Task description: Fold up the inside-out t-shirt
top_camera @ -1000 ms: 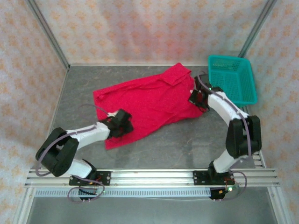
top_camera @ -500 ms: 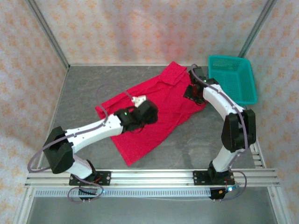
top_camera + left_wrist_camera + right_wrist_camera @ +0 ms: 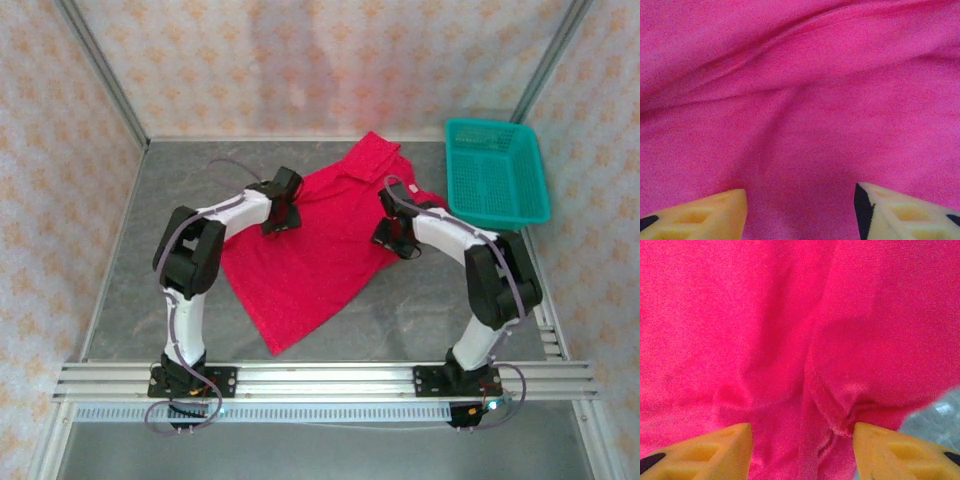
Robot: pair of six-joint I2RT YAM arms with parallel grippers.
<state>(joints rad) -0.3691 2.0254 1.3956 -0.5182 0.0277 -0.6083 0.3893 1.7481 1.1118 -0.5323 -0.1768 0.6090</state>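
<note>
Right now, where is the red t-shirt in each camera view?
Top external: t-shirt spread across the middle of the table.
Left wrist: t-shirt wrinkled, beyond the left gripper.
Right wrist: t-shirt, its edge meeting the table lower right.
Shared landmark: from above, that edge lies beside the right gripper.

The shirt [image 3: 320, 255] is spread flat on the table [image 3: 180, 170], about its middle, and is laid slantwise: one end is turned to the far right, the other to the near left. The basket [image 3: 497, 183] is set in the far right corner, just beside the shirt's far end; whether they touch cannot be told. The left gripper [image 3: 276, 222] is placed over the shirt's far left edge, the right gripper [image 3: 392, 240] over its right edge, before and left of the basket. In the right wrist view a hem [image 3: 825, 410] is seen between the fingers [image 3: 705, 450], with bare table to its right. A rail [image 3: 330, 378] is laid along the table's near edge, before the shirt.
</note>
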